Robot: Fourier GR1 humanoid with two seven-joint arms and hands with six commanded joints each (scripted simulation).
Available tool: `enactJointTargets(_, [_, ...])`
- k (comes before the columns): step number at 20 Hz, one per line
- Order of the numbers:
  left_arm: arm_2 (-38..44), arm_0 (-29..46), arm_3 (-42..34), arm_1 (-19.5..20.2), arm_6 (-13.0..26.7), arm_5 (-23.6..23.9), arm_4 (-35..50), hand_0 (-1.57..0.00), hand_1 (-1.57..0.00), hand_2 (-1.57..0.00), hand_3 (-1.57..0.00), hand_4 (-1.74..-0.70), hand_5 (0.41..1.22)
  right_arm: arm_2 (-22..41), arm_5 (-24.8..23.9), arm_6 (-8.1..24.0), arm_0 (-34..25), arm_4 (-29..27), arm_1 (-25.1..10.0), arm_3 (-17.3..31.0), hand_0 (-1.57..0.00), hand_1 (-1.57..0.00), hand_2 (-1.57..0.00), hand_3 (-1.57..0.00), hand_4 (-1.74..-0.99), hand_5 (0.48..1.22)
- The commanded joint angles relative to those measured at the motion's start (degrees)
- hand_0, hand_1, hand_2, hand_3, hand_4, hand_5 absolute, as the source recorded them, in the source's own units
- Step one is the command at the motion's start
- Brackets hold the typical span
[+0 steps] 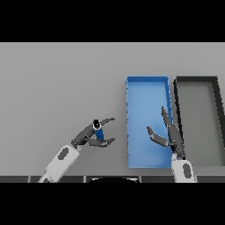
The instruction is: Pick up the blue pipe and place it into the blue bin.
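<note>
Nearest the table's [52, 88] front edge: right hand [172, 137] over the blue bin's [145, 88] near right corner, fingers straight and spread, holding nothing. Left hand [92, 137] left of the bin, open around the blue pipe [98, 132]; pipe upright, lower part hidden by fingers, dark top end showing. Farther right, beside the bin's long side: black bin [197, 80], near corner partly covered by the right arm.

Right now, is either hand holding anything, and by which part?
The left hand is still open round the upright blue pipe, fingers and thumb on either side of its body. The right hand holds nothing, open over the blue bin.
</note>
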Motion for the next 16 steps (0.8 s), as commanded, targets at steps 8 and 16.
enactJointTargets(8, [-0.57,1.10,-0.92,-2.22,-0.89,0.07,1.10,-1.25,-1.29,-1.32,-1.31,-1.64,1.118,-0.08,-0.18,0.54,-0.60,0.18,-0.21,-0.27,0.00,0.00,0.00,0.00,-1.302,0.666])
enactJointTargets(16, [-1.22,-0.23,-7.96,-3.34,-3.45,0.45,2.48,-1.52,-1.52,-1.53,-1.45,-1.71,1.204,0.26,-0.39,-0.15,-1.52,1.24,0.04,1.69,0.00,0.00,0.00,0.00,-1.280,0.663])
